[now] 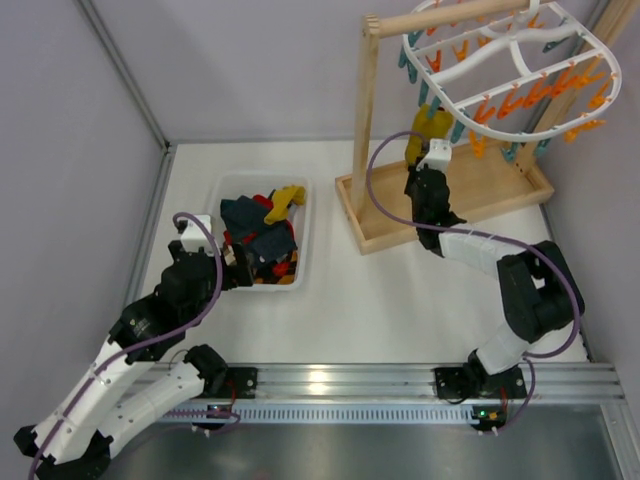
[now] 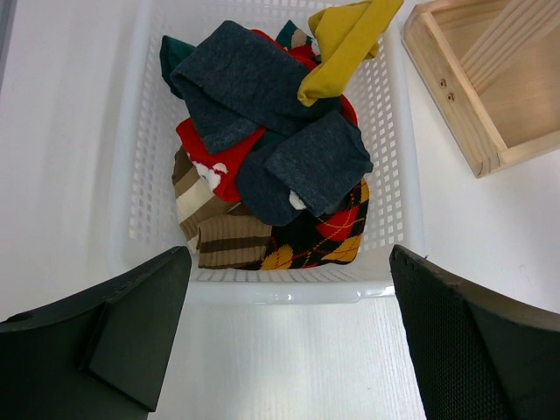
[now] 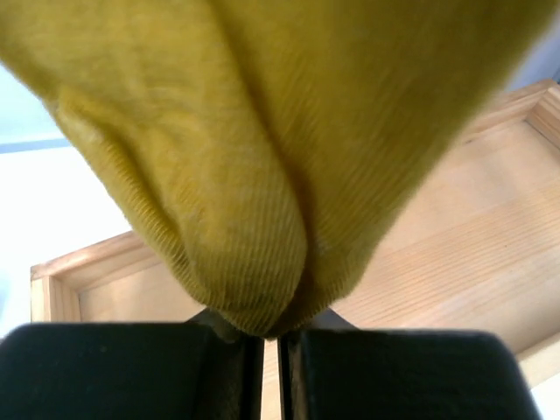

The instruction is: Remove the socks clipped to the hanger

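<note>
Right hand [image 3: 271,346] is clenched on the lowest fold of a mustard-yellow sock [image 3: 262,157], which hangs straight above it from the hanger [image 1: 520,60] near the far right corner of the counter [image 1: 400,295], over the wooden tray [image 3: 455,227]. Soft, light and limp, the sock will likely stretch before it pulls free, so a fuller bite higher up looks surer. Left hand [image 2: 289,297] hangs released over the basket [image 2: 391,131] of socks by the left edge.
</note>
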{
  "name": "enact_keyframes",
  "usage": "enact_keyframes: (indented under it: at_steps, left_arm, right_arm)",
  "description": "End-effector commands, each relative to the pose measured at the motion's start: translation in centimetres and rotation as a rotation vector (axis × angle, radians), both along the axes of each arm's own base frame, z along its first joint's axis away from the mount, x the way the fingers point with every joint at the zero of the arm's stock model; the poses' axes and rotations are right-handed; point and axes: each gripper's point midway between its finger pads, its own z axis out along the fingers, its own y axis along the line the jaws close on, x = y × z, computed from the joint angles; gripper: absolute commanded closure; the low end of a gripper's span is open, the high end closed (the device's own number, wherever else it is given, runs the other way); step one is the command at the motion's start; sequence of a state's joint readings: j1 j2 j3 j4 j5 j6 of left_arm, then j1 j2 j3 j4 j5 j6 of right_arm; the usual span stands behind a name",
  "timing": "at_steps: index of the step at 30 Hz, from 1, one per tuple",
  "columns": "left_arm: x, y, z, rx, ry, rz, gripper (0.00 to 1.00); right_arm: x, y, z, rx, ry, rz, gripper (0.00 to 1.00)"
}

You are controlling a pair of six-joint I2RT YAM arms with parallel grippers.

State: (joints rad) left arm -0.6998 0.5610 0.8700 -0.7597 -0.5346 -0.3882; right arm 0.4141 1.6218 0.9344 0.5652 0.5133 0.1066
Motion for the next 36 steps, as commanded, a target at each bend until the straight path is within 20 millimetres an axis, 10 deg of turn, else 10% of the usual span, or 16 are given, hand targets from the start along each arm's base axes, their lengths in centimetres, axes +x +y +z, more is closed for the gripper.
enact_keyframes:
  at_steps: [1,10,17,22,23,25,26,36]
  left_arm:
    - [0.4,-0.3,1.2,-0.021,-0.044,-0.012,0.01]
    - [0.4,-2.1,5.3,-0.156,-0.086,-0.059,0.01]
    - [-0.2,-14.4,11.6,-0.454,-0.053,-0.557,0.01]
    - [1.6,-23.4,15.8,-0.544,-0.075,-0.823,0.01]
    - [1.5,-24.5,19.3,-0.549,-0.147,-0.868,0.01]
    - [1.6,-29.0,18.9,-0.52,-0.113,-0.948,0.01]
    - [1.4,-29.9,21.6,-0.536,-0.167,-0.976,0.01]
    - [8.1,-37.7,24.0,-0.565,-0.274,-0.912,0.01]
  right_arm:
    - [-0.8,0.2,4.5,0.056,-0.178,0.054,1.0]
    - [-8.2,1.9,5.9,0.302,-0.218,0.243,1.0]
    - [-14.9,3.6,8.5,0.362,-0.21,0.481,1.0]
    - [-19.6,2.0,10.5,0.358,-0.206,0.515,1.0]
    - [-20.2,1.7,11.3,0.354,-0.21,0.515,1.0]
    - [-21.9,0.9,10.8,0.345,-0.158,0.505,1.0]
    - [-22.5,0.7,10.8,0.346,-0.151,0.506,1.0]
    - [-26.6,-2.3,10.7,0.289,-0.101,0.449,1.0]
